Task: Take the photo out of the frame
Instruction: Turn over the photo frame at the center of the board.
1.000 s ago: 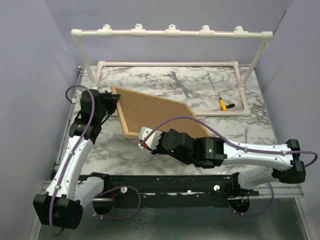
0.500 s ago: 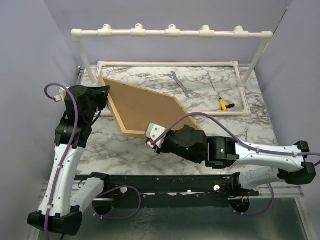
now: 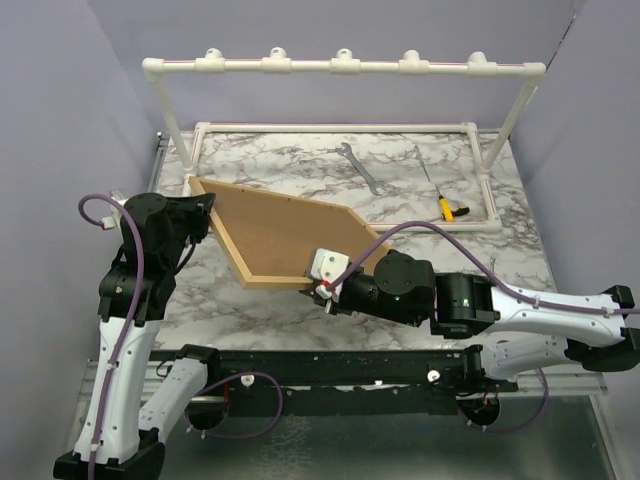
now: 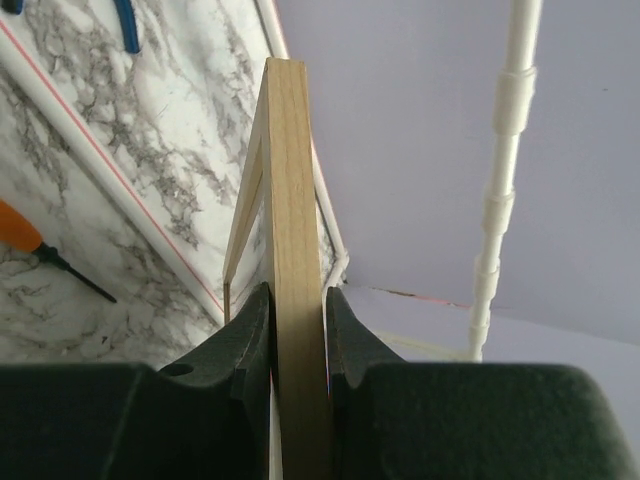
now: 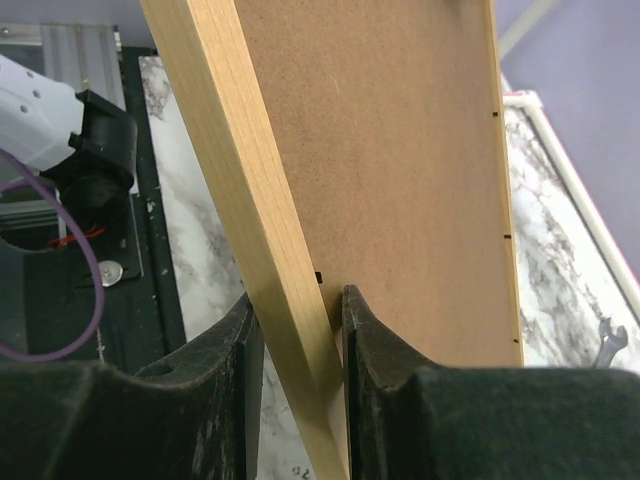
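The left fingers (image 4: 250, 345) pinched the frame (image 3: 290, 225) by its light-wood edge between them; the right fingers (image 5: 362, 340) clamped another edge, brown back just beside them.

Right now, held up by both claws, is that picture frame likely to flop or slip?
Probably stiff: the frame spans flat between the left gripper and right gripper. Its pinched wooden edge looks smooth and narrow, so it might slip or pivot.

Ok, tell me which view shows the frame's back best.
Top external: nearly the whole frame shows, brown back up. The right wrist view shows part of the back beside one wood edge; the left wrist view shows just a wood edge.
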